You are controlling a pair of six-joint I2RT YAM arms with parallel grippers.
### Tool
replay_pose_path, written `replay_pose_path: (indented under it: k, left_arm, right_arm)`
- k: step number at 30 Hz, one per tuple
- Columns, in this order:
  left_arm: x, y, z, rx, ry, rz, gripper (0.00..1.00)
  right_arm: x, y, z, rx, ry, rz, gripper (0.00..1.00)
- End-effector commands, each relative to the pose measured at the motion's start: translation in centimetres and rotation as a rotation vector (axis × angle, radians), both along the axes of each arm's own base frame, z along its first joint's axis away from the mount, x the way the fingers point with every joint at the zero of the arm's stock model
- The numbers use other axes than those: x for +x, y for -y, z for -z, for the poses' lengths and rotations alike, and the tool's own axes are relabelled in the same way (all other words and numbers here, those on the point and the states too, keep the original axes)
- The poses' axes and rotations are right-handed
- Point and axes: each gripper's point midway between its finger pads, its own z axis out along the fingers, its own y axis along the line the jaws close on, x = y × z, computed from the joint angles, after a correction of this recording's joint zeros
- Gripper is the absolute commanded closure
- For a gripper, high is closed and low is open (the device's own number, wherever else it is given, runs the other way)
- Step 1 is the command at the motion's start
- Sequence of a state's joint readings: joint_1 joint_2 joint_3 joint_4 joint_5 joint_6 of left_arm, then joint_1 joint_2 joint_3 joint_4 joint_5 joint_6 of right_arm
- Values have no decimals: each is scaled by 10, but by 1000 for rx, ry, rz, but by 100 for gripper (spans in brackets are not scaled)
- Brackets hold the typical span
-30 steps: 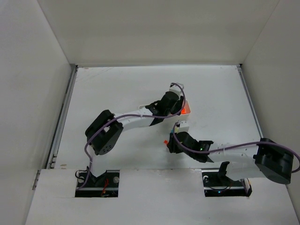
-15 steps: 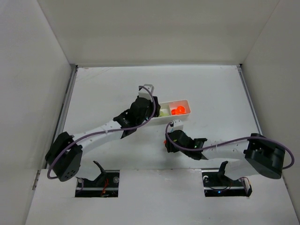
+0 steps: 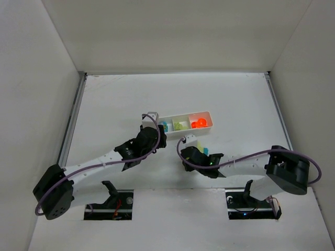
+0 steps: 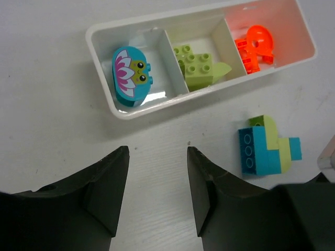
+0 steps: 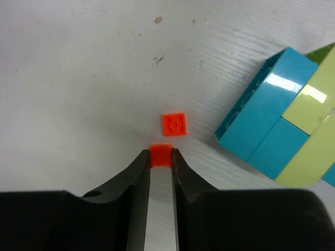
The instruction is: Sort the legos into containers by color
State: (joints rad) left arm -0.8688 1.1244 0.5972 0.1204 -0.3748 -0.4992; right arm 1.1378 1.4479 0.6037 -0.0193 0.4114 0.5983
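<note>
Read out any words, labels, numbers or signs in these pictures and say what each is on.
None can be read.
The teal brick in the tray bears only a printed picture, a pink flower with eyes, no letters.
The joined teal and green bricks and the orange brick in the right gripper show no lettering.

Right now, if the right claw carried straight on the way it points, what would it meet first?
Probably the small orange tile lying just ahead of the right claw, which grips an orange brick; depth is unclear.
</note>
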Motion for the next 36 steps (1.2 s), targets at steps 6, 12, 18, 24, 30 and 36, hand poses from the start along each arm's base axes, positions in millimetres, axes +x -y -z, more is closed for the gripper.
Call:
replay_pose_path:
  k: [6,12,18,24,30,36]
  left_arm:
    - [-23,12,15,0,-31,-2,51]
    - [-35,47,27,-1,-60,51,50]
    - [-56,73,36,-28,-81,97,49]
    - [-69,87,53,18,-90,136,49]
    - [-74,106,65,118,-68,221,50]
    - [-79,122,77,201,-53,281,53]
  right_arm:
    - [29,5,-84,178,127,76,76]
    - [104,41,-126,247,224,233,76]
    - [180,81,-131,193,277,396,74]
    - [200,88,-123,156,280,436,57]
    - [194,90,-136,191,307,437,46]
    - [172,90,-138,245,316,418,46]
